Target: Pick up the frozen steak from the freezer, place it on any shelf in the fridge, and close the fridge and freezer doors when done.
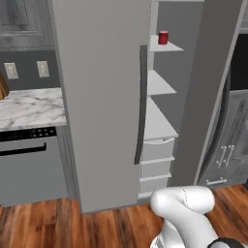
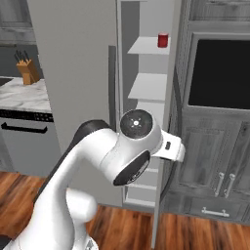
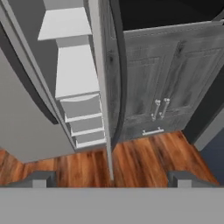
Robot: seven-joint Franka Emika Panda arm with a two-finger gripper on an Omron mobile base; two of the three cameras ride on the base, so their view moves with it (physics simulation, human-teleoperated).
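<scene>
Freezer (image 1: 162, 104) stands open as a narrow slot between two doors; wide grey door (image 1: 99, 97) on the left looks shut, its long dark handle (image 1: 141, 104) running right along the slot's left edge; narrower door (image 1: 208, 87) on the right is swung out, its thin edge pointing toward the robot — in the hand view that edge (image 3: 101, 87) cuts straight down the middle; opaque grey shelves stacked inside, three drawers (image 1: 156, 167) below them; red can (image 1: 163, 37) sits on the top shelf toward the back; frozen steak not made out on any shelf visible here; right of the open door, dark oven panel (image 2: 218, 73) and grey cabinet doors (image 2: 215, 156) crowd close; wood floor (image 1: 58, 223) in front gives open room; marble counter (image 1: 29, 106) and knife block (image 2: 28, 71) well off to the left. Gripper (image 3: 111, 178) well above the floor, jaws spread fully wide, nothing between the fingertips (image 3: 41, 178), touching nothing — well apart from the shelves.
</scene>
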